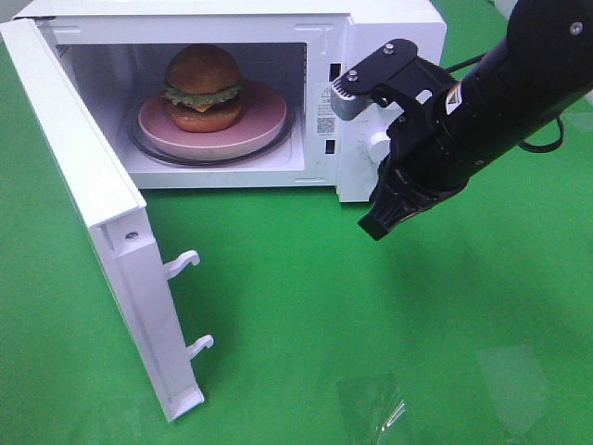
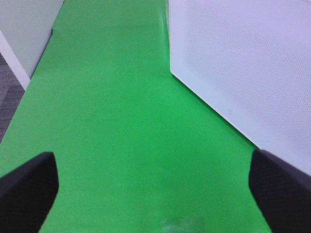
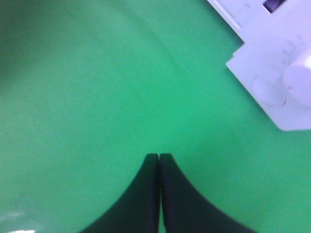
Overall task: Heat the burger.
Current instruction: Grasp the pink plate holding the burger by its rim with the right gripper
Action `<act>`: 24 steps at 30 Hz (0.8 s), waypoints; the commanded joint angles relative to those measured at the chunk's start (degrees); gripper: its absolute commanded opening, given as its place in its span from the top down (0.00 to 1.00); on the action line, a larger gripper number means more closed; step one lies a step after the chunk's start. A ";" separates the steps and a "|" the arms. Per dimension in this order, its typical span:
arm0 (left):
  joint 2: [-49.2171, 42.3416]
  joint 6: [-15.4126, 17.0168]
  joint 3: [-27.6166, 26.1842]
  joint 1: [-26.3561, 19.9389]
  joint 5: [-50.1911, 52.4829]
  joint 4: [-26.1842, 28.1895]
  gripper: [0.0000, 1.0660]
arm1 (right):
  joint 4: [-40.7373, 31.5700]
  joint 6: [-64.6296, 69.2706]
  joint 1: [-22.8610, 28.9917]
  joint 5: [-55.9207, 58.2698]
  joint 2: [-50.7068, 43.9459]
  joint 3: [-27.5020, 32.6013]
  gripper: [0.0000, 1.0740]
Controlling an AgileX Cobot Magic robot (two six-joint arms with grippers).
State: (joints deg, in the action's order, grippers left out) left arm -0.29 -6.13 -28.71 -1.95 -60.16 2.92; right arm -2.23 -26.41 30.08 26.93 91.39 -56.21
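Microwave door [image 1: 111,232] stands wide open at front left. Burger [image 1: 204,88] sits on pink plate [image 1: 264,120] on glass turntable [image 1: 148,148] inside the microwave [image 1: 389,28]. Right gripper [image 1: 375,225] has its jaws pressed together, holding nothing, hovering over green counter [image 1: 371,324] just in front of the knob [image 1: 378,144]. Left gripper [image 2: 153,179] is spread wide, empty, over the counter beside a white dotted surface of the microwave.

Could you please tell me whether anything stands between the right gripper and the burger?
Nothing visible does. The burger sits on its pink plate inside the microwave, whose door stands swung wide open. The right gripper, shut, hangs before the control panel, off to the side of the burger.
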 commanded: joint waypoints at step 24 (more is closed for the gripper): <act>-1.09 0.00 0.17 0.06 0.74 -0.11 0.06 | 10.77 -34.95 0.06 -1.95 -0.57 -3.67 0.10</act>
State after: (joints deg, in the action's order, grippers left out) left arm -0.29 -6.13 -28.71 -1.95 -60.16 2.92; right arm 7.28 -63.14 30.08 25.27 91.16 -59.30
